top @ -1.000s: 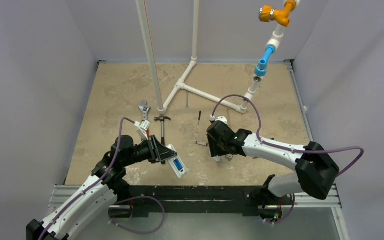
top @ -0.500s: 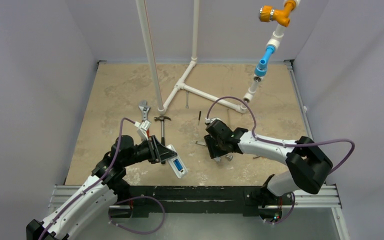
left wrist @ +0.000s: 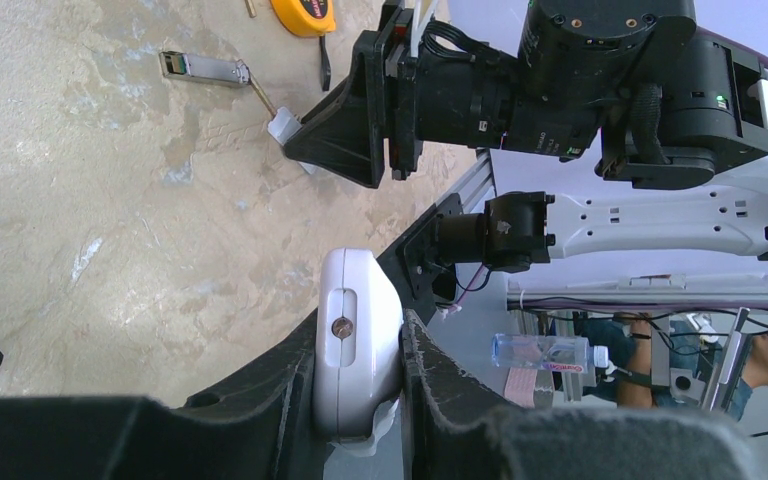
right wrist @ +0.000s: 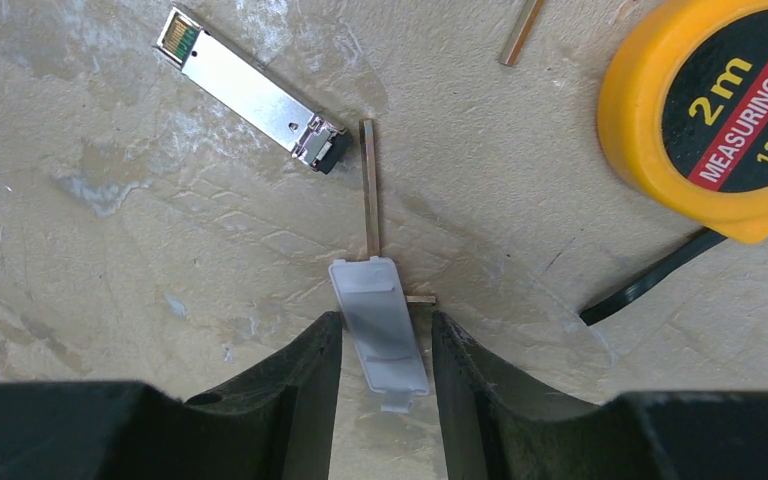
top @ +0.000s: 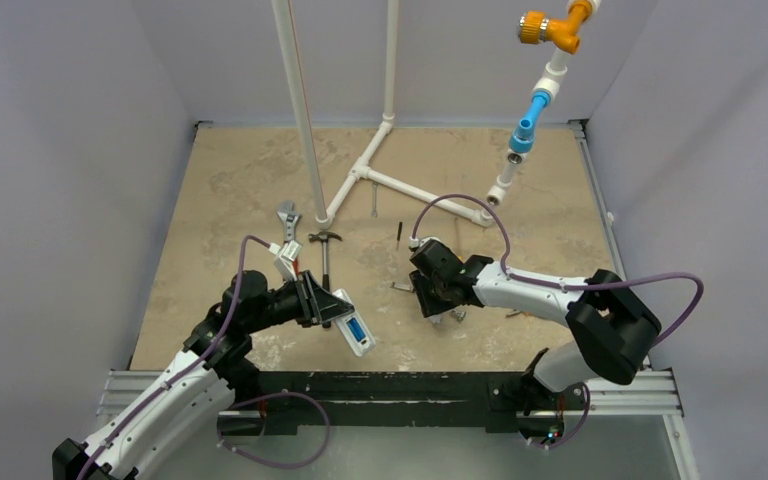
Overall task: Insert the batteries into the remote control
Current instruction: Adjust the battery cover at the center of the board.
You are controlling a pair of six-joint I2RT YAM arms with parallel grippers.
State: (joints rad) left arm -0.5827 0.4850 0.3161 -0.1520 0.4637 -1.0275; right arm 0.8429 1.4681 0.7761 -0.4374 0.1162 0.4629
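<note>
Left gripper [left wrist: 358,335] clamped tight on end of remote [top: 358,335]. Right gripper [right wrist: 387,335] partly open, fingers [right wrist: 295,375] either side of grey cover [right wrist: 380,320] lying on table [right wrist: 110,250], slim gaps, no grip.

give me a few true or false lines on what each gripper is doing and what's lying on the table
1. The left gripper is shut on the remote control. True.
2. A yellow tape measure lies on the table. True.
3. The right gripper holds the tape measure. False: its jaws stand on either side of the small grey-white cover, which lies on the table.
4. The silver module touches the cover. False: they lie apart, with a thin rod between them.
</note>
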